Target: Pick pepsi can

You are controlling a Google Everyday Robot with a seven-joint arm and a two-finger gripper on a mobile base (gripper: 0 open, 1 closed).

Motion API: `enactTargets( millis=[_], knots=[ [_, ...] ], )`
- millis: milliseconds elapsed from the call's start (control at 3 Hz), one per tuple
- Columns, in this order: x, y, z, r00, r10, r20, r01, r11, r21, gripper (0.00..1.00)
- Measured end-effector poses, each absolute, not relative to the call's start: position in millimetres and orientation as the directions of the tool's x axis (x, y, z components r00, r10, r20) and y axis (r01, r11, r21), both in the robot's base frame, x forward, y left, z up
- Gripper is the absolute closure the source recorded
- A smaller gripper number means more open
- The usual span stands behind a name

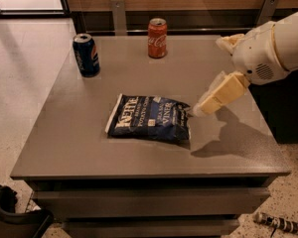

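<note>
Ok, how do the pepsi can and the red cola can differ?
The pepsi can is dark blue; the red cola can is red. The pepsi can stands near the table's left edge, the red cola can at the back edge. Both stand upright, same size. The gripper hovers by the chip bag's right end.

Grey square table (pixel 64 148) bearing three things: dark blue chip bag (pixel 150 118) lying flat near the middle; pepsi can (pixel 86 54) upright, behind and to the left of the bag; red cola can (pixel 157 37) upright, straight behind the bag. Gripper (pixel 202 107) hovering just right of the bag.
</note>
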State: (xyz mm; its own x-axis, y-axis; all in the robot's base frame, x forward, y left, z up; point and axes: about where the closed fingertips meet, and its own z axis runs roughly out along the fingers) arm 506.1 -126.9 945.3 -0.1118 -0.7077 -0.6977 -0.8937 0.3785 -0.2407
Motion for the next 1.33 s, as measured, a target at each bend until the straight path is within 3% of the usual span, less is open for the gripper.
enactTargets(
  millis=[667,1333],
  knots=[
    [577.7,-46.7,1001.9,0.157,-0.375,-0.913,-0.809,0.481,-0.337,0.0],
    [582.7,-47.8,1007.2,0.16,-0.389,-0.907,-0.788,0.503,-0.354,0.0]
  ],
)
